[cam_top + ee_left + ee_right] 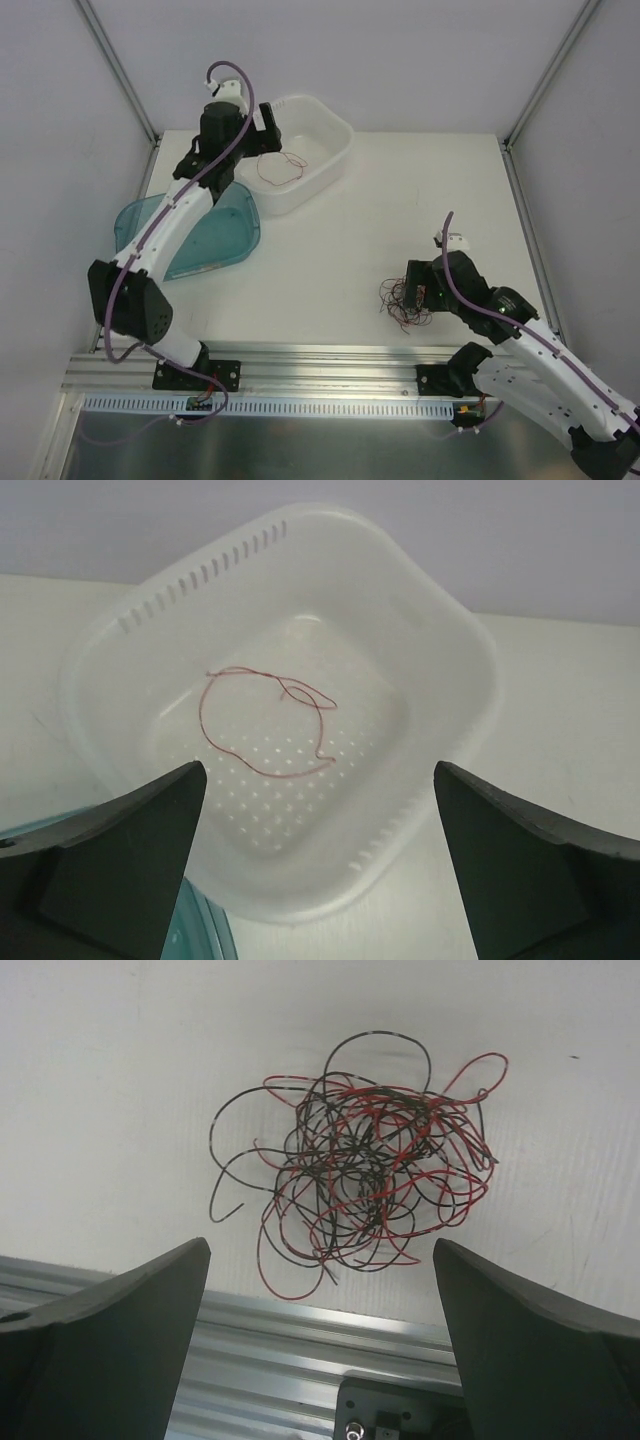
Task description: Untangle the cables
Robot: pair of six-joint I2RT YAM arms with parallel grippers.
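A tangled clump of thin red and black cables (403, 300) lies on the white table near its front edge; in the right wrist view the clump (360, 1165) sits just beyond my open fingers. My right gripper (418, 290) is open and empty, right beside the clump. One loose red cable (280, 168) lies looped inside the white basket (330, 135); it shows clearly in the left wrist view (265, 720). My left gripper (262, 125) is open and empty, above the basket's left rim (110, 640).
A teal bin (215, 245) lies on the table's left under my left arm; its edge shows in the left wrist view (205, 935). An aluminium rail (320, 370) runs along the table's front edge, also seen in the right wrist view (300, 1360).
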